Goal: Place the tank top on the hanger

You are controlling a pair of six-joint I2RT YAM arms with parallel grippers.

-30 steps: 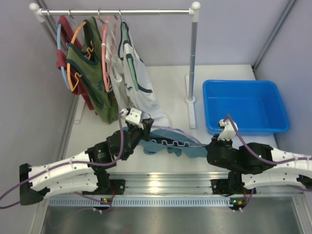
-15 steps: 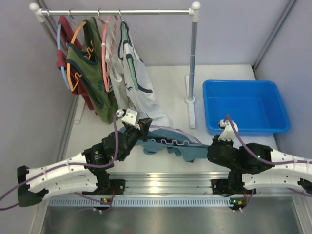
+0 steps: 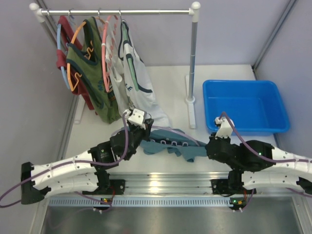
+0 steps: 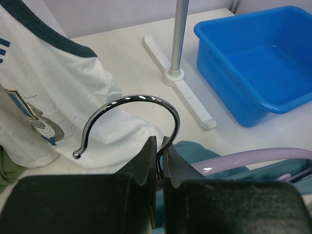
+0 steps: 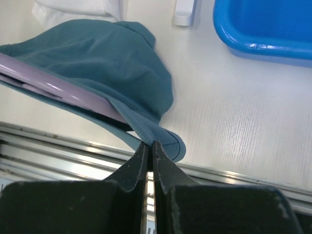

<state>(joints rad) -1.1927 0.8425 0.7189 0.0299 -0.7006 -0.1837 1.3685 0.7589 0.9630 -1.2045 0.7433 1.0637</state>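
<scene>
The teal tank top (image 3: 170,144) lies draped over the lavender hanger (image 3: 181,137) at the table's near middle, between my arms. My left gripper (image 3: 145,127) is shut on the neck of the hanger's metal hook (image 4: 127,113); the lavender bar (image 4: 253,158) runs off to the right over teal fabric (image 4: 195,150). My right gripper (image 3: 205,147) is shut on a ribbed hem of the tank top (image 5: 156,134), close beside the hanger's lavender arm (image 5: 53,87), which runs under the bunched fabric (image 5: 97,58).
A clothes rack (image 3: 119,11) at the back left holds an olive patterned top (image 3: 90,73), a white top (image 3: 134,78) and pink and orange hangers. Its right pole (image 3: 193,63) and foot stand mid-table. A blue bin (image 3: 243,106) sits at the right. A metal rail (image 3: 165,185) lines the near edge.
My left gripper has stayed nearly in place with the hanger hook. My right gripper has stayed in place with the hem. The tank top lies much as before.
</scene>
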